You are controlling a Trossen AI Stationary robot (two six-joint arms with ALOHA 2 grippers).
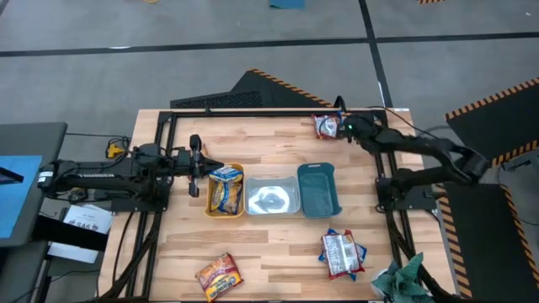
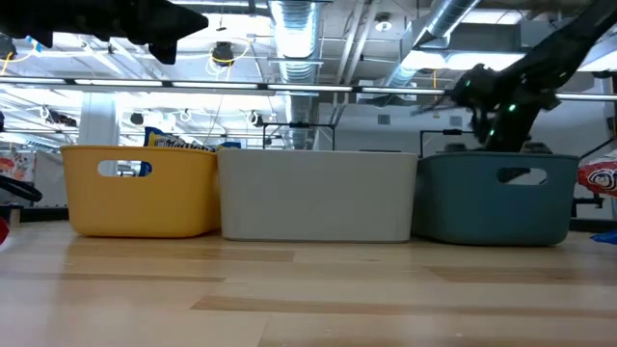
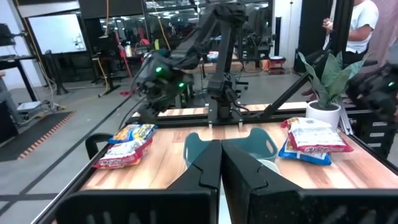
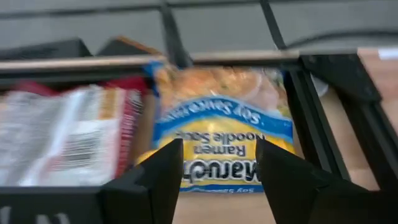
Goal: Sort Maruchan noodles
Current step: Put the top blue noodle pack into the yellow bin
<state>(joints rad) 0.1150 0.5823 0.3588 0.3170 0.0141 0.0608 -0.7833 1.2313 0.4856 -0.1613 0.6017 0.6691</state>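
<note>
Maruchan packets lie in several places. A blue-and-yellow packet (image 4: 221,137) and a white-and-red one (image 4: 62,134) lie at the table's far right corner (image 1: 327,126). My right gripper (image 4: 217,168) is open just above the blue-and-yellow one, a finger toward each of its sides. More blue-and-yellow packets (image 1: 225,189) lie in the orange tray (image 1: 209,198). A stack of packets (image 1: 343,254) lies near the right edge, and a red-orange packet (image 1: 219,276) near the front. My left gripper (image 1: 195,164) is shut beside the orange tray's left wall, holding nothing.
The clear tray (image 1: 272,200) and the teal tray (image 1: 318,189) stand in a row to the right of the orange one. A green potted plant stands at the near right corner. A black frame rail (image 1: 253,112) runs along the far edge.
</note>
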